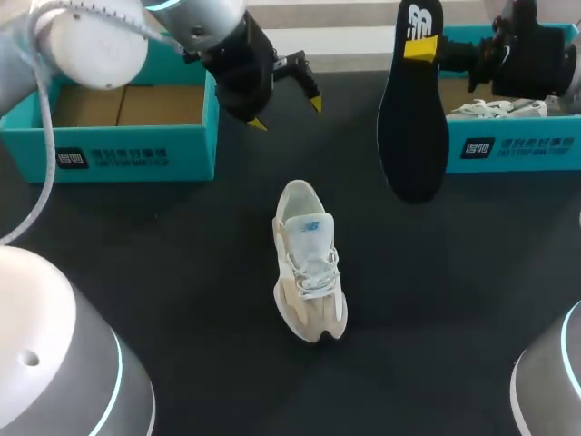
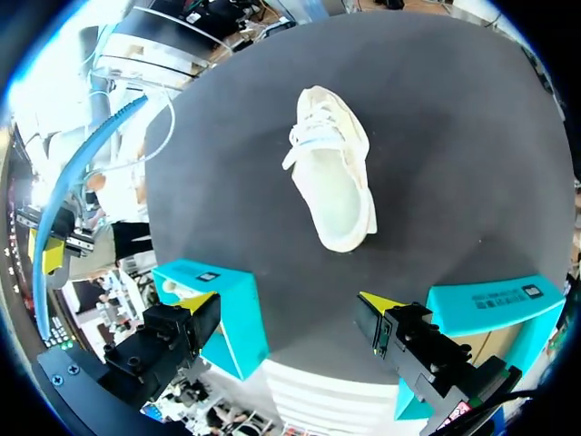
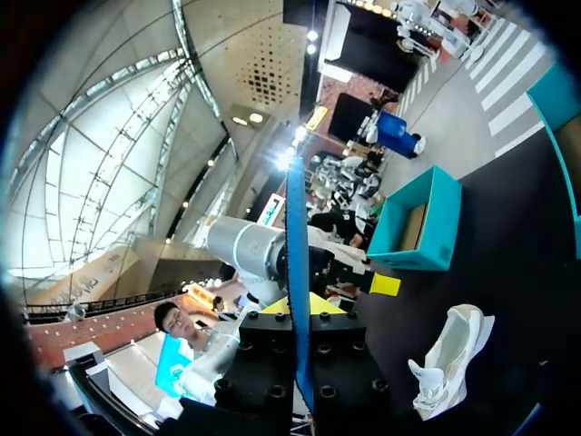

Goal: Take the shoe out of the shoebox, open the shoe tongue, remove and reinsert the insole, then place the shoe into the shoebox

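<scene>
While the white shoe (image 1: 309, 263) lay in the middle of the dark table (image 1: 163, 272), the left claw (image 1: 286, 113) hung wide and empty at the far side. The right claw (image 1: 422, 50) clamped the black insole (image 1: 413, 136) on end, just left of the far-right shoebox (image 1: 513, 150) — another teal box (image 1: 127, 150) stood far left.

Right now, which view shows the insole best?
Head view: the insole hangs with its whole dark face and outline showing. The right wrist view shows it only edge-on, a thin blue strip clamped in the right gripper. The left wrist view shows it edge-on too, a curved blue strip at the left side.
</scene>
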Controlling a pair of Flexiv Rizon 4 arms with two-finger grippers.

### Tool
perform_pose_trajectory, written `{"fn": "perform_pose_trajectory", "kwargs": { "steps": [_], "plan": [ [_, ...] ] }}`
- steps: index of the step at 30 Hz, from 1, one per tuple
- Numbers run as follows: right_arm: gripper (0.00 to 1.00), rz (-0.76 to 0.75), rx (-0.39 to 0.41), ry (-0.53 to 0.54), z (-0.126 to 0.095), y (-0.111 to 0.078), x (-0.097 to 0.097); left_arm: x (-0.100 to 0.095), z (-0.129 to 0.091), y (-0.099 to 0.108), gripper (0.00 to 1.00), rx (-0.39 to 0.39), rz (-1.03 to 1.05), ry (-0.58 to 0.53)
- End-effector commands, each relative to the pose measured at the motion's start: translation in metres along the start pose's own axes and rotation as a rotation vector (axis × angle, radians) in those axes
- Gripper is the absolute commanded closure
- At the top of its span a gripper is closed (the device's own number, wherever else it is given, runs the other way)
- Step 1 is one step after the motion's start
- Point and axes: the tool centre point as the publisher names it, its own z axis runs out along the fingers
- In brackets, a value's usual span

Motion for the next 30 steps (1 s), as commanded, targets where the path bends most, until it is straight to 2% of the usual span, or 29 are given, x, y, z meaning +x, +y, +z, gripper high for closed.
{"fn": "perform_pose_trajectory", "kwargs": {
  "steps": [1, 5, 7, 12, 15, 19, 21, 25, 30],
  "plan": [
    [1.00, 0.018, -0.037, -0.004, 0.001, 0.012, -0.006, 0.004, 0.001, -0.002, 0.00, -0.003, 0.002, -0.078],
    [1.00, 0.128, -0.040, -0.007, 0.000, 0.030, -0.021, 0.007, 0.006, -0.008, 0.00, 0.015, 0.000, -0.327],
    [1.00, 0.177, -0.026, -0.016, 0.001, 0.040, -0.027, 0.010, 0.006, -0.009, 0.00, -0.005, -0.014, -0.407],
    [1.00, 0.286, -0.019, -0.014, 0.008, 0.053, -0.036, 0.012, 0.000, -0.013, 0.00, 0.005, -0.050, -0.576],
    [1.00, 0.331, -0.008, -0.004, 0.014, 0.053, -0.043, 0.012, -0.001, -0.016, 0.00, 0.003, -0.072, -0.650],
    [1.00, 0.376, 0.004, 0.008, 0.024, 0.051, -0.051, 0.012, -0.004, -0.017, 0.00, 0.051, -0.139, -0.761],
    [1.00, 0.398, 0.021, 0.008, 0.029, 0.050, -0.054, 0.010, -0.007, -0.017, 0.00, 0.040, -0.140, -0.817],
    [1.00, 0.436, 0.026, 0.020, 0.041, 0.044, -0.063, -0.001, -0.012, -0.017, 0.00, 0.034, -0.147, -0.910],
    [1.00, 0.475, 0.024, -0.002, 0.050, 0.039, -0.069, -0.015, -0.018, -0.022, 0.00, 0.033, -0.123, -0.959]
  ]
}}
